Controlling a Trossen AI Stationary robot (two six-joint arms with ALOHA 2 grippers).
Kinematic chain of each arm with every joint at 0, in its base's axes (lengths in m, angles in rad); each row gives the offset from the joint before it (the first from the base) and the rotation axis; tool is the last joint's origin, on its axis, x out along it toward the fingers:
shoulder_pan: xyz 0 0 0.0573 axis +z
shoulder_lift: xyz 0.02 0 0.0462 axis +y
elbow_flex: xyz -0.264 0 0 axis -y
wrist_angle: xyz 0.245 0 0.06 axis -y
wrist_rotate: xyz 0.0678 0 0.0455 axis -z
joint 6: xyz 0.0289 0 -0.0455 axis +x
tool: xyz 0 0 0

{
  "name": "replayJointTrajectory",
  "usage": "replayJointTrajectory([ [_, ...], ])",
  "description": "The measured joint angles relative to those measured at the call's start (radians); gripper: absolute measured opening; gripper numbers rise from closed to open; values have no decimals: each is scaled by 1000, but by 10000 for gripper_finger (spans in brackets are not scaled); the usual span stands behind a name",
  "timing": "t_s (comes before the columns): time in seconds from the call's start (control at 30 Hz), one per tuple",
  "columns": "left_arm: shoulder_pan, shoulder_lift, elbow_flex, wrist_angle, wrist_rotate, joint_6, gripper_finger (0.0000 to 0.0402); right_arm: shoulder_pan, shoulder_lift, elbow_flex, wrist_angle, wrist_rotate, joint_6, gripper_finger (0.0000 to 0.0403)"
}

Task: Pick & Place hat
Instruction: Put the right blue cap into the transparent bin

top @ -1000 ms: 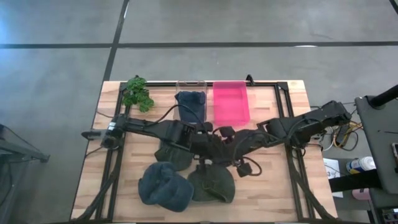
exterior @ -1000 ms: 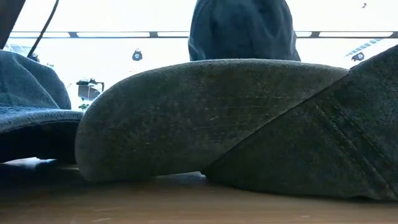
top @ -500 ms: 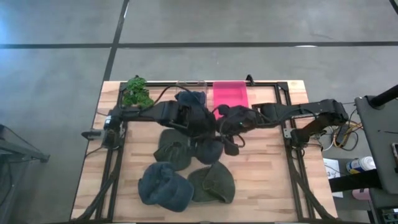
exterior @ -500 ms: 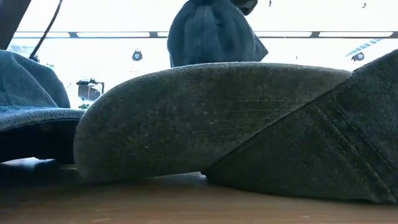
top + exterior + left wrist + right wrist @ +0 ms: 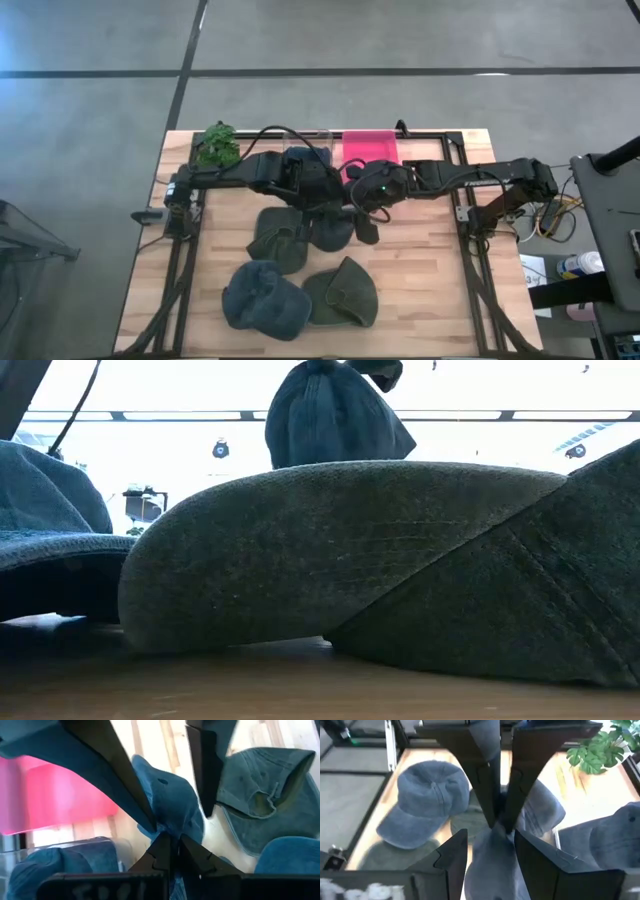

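A blue hat (image 5: 336, 230) hangs bunched between my two grippers over the table's middle, just near the bins. The low view shows the blue hat (image 5: 335, 415) above a green hat's brim (image 5: 330, 550), which hides its lower end. My left gripper (image 5: 333, 200) comes from the table's left and is shut on the hat's cloth. My right gripper (image 5: 360, 200) comes from the right, facing the left one, its fingers set wider around the gathered hat. In the left wrist view my left gripper (image 5: 172, 842) shows below my right gripper (image 5: 177, 817). My left gripper pinches a gathered fold of the crown's cloth (image 5: 167, 827) between its two fingers, slanting down from the table's left. The hat hangs below the fingers, slack. My right gripper has the bunched crown (image 5: 490, 865) between its two fingers (image 5: 452, 847), slanting down from the table's right, close to the left gripper's fingers (image 5: 492, 815).
At the far edge stand a clear bin with a blue hat (image 5: 307, 160) in it, a pink bin (image 5: 372, 150) and a green plant (image 5: 220, 148). A green hat (image 5: 278, 238), a blue hat (image 5: 262, 300) and another green hat (image 5: 342, 295) lie on the near half.
Both grippers have gone toward the table's far edge, toward the bins, carrying the blue hat between them, the left one staying shut on it. The hat has drawn in from a broad shape to a narrow hanging bundle.
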Motion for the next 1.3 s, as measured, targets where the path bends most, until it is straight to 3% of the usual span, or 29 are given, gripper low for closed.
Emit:
replayJointTrajectory([
  [0.47,-1,-8,0,-41,-6,-15,21,-12,38,-25,48,-45,27,148],
  [0.57,2,-18,4,54,-15,-24,21,-13,49,-30,43,-31,38,147],
  [0.83,4,-25,-8,65,-11,-26,21,-16,46,-36,68,0,28,161],
  [1.03,3,-37,-53,26,-7,-31,21,-16,44,-38,-5,-1,20,116],
  [1.23,5,-43,-62,-28,-8,-55,24,-19,30,-38,-17,17,-17,26],
  [1.3,6,-49,-62,-30,-25,-83,33,-22,20,-38,-17,41,-30,15],
])
